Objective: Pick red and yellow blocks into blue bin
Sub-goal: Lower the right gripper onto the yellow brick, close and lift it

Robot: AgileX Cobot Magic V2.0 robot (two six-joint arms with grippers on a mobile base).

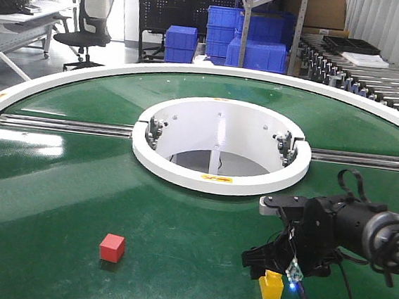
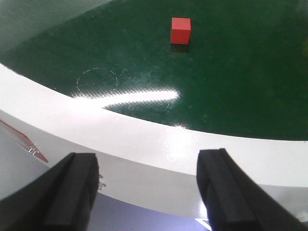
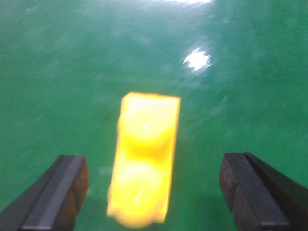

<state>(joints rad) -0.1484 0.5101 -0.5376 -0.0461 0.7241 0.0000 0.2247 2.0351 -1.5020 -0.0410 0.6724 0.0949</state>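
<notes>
Right gripper [image 3: 154, 195]: hanging open, jaws straddling the yellow brick [image 3: 144, 159], not touching.
Left gripper [image 2: 154, 192]: hovering open over the white rim [image 2: 159, 139], red cube [image 2: 180, 30] lying at 12 o'clock.
Progress: neither block lifted yet; no blue bin showing on the table.

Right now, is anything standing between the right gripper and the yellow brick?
Nothing visible. In the right wrist view the yellow brick lies on the bare green surface between the open jaws of the right gripper, with a gap on each side.
</notes>
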